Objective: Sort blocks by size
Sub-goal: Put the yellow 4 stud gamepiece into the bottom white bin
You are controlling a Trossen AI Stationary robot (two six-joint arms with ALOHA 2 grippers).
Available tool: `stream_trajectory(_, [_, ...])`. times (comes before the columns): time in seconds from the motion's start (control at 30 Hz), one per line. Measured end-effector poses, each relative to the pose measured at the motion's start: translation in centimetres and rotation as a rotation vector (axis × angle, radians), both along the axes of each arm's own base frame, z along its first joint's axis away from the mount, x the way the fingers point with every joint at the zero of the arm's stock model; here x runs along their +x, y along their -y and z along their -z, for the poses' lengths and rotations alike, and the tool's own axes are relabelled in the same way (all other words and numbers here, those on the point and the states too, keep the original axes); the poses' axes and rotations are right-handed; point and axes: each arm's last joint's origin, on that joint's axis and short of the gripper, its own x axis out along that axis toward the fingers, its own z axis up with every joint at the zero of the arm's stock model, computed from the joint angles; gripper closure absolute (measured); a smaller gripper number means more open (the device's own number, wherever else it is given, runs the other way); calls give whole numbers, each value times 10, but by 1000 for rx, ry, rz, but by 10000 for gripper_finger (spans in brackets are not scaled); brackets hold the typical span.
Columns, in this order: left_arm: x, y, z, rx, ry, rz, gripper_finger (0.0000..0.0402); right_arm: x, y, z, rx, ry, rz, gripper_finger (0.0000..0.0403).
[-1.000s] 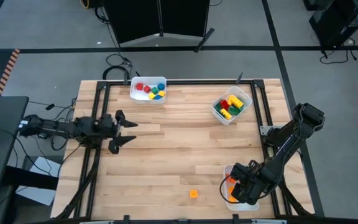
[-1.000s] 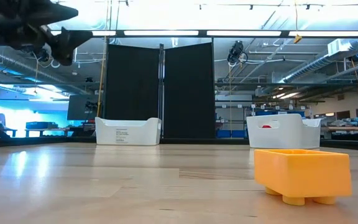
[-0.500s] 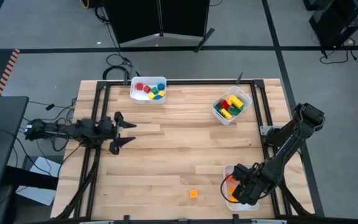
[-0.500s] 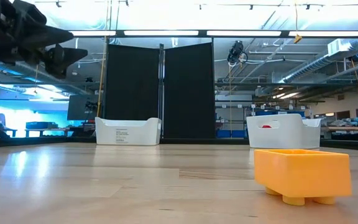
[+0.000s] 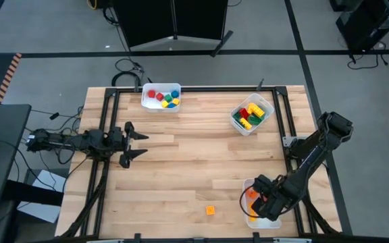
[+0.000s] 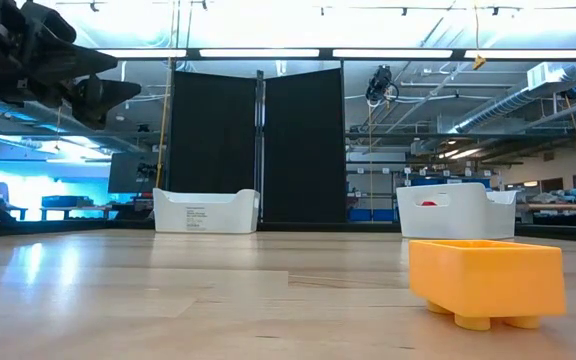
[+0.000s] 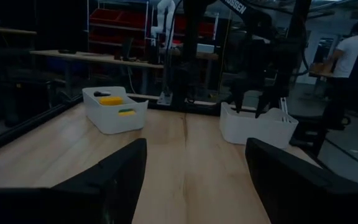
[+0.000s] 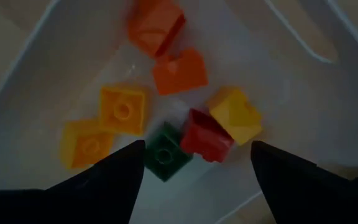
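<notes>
A lone orange block (image 5: 210, 210) (image 6: 486, 280) rests studs-down on the table near its near edge. My right gripper (image 8: 197, 148) (image 5: 256, 201) points down, open, over the near-right white bin (image 5: 248, 219). Nothing is between its fingers. Below it, on the bin's floor, lie several small blocks: orange (image 8: 179, 71), yellow (image 8: 235, 115), red (image 8: 205, 134) and green (image 8: 165, 152). My left gripper (image 5: 137, 142) (image 7: 194, 146) hangs level and open above the table's left side, far from any block.
A white bin (image 5: 161, 96) with small blocks stands at the far edge, left of centre. Another bin (image 5: 252, 115) with longer bricks stands at the far right. Bare wood lies between the bins. A person (image 7: 347, 56) stands in the room beyond the table.
My left gripper has sunk a little toward the table, staying open and level, then kept still. The orange block has not moved.
</notes>
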Motion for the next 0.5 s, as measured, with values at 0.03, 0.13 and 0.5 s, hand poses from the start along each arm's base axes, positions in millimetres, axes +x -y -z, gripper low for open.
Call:
stream_trajectory(0.03, [0,0,0,0,0,0,119,0,0,0,5,1,31,100])
stream_trajectory(0.13, [0,0,0,0,0,0,119,3,-4,-1,66,0,104,100])
stream_trajectory(0.5, [0,0,0,0,0,1,119,5,-1,0,67,-20,100,98])
